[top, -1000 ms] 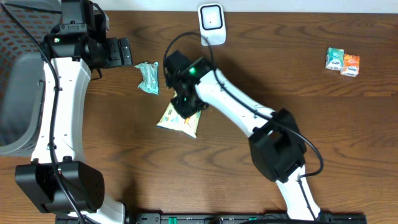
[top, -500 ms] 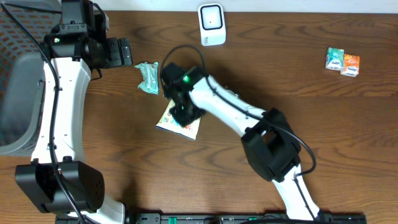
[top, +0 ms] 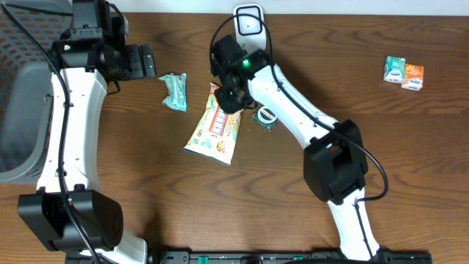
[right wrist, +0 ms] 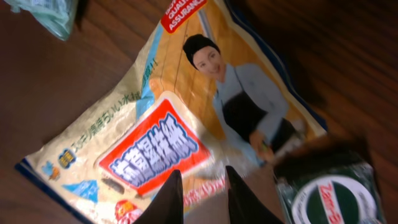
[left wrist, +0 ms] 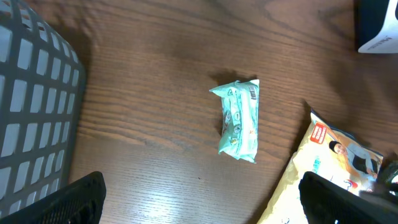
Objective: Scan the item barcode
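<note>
- Right now the right gripper [right wrist: 202, 183] is hanging low over the far end of the cream wipes packet [top: 215, 126], its fingers [right wrist: 173, 199] standing only slightly apart with nothing clamped between them; whether they are touching the film is impossible to tell.
- The packet is lying flat, printed face up, near the middle of the tabletop [top: 410, 161], somewhat left of centre, slanting from the near left towards the far right.
- A dark green sachet [top: 265, 116] is lying just beside the packet's far right corner, under the right arm.
- The white barcode scanner [top: 249, 28] is standing at the far edge, beyond the packet and apart from it.
- A small teal pack [left wrist: 239, 118] is lying near the packet's far end, on its left and not touching it.
- The left gripper [top: 146, 61] is hovering near the far left corner with its jaws spread wide and holding nothing, just left of the teal pack.
- A grey basket [top: 18, 110] is sitting at the left edge.
- Two small cartons [top: 403, 73] are lying side by side towards the far right corner.
</note>
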Robot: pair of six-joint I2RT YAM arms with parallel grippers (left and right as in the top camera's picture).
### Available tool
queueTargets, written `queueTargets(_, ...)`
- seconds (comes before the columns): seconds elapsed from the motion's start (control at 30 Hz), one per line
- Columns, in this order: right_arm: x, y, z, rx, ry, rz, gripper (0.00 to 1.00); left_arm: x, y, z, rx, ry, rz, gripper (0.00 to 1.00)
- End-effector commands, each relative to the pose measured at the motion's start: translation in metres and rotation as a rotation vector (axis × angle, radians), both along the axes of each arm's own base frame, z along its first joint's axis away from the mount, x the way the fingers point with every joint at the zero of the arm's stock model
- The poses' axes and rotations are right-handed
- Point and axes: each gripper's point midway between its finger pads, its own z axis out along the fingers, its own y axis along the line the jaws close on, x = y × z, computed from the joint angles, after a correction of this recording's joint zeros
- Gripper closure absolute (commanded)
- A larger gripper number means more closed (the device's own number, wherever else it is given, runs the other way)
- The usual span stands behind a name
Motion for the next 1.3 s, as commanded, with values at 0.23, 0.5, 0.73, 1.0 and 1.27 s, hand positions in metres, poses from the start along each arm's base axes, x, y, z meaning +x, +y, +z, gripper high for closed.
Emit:
queueTargets(0.23,0.012,-0.032,-0.066,-0.129,-0.101,-0.075,0.86,-0.002,-0.001,-0.001,0.008,0.008,-0.012,0.02)
queueTargets(0.5,0.070,-0.063,-0.025,-0.222,-0.303,-0.149,0.81,-0.002,-0.001,-0.001,0.008,0.008,-0.012,0.02)
queueTargets(0.73,0.044,-0.014,0.018,0.024,-0.130,-0.029,0.84,-0.002,-0.001,-0.001,0.008,0.008,-0.012,0.02)
queueTargets(1.0,-0.048,0.024,-0.008,0.076,0.139,0.207,0.84,-0.002,-0.001,-0.001,0.008,0.008,-0.012,0.02)
queueTargets(1.27,-0.094,0.022,-0.067,-0.095,0.160,0.237,0.91,-0.002,-0.001,-0.001,0.008,0.008,-0.012,0.02)
